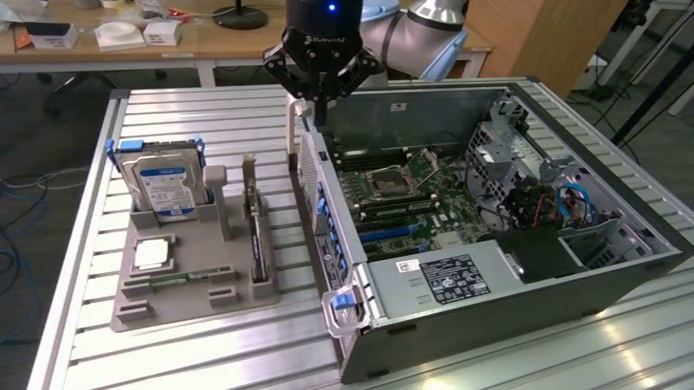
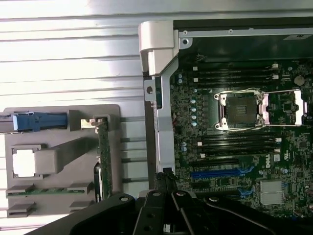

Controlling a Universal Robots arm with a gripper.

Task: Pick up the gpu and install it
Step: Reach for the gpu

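Observation:
The gpu (image 1: 257, 237) is a thin black card standing on edge in a slot of the grey parts holder (image 1: 190, 305), at the exterior view's left of the open computer case (image 1: 509, 268). In the wrist view the gpu (image 2: 103, 161) appears edge-on in the holder (image 2: 58, 156). My gripper (image 1: 321, 114) hangs shut and holds nothing, above the case's side wall near its far corner, well away from the card. Its black linkages and closed fingers (image 2: 166, 196) show over the wall beside the motherboard (image 2: 234, 147). Blue expansion slots (image 2: 220, 173) lie on the board.
The holder also carries a silver hard drive (image 1: 162, 188) with blue rails, a processor chip (image 1: 152, 254) and a memory stick (image 1: 179, 278). The case's wall (image 1: 325, 227) rises between holder and motherboard. A desk with clutter (image 1: 119, 36) stands behind the slatted table (image 1: 195, 106).

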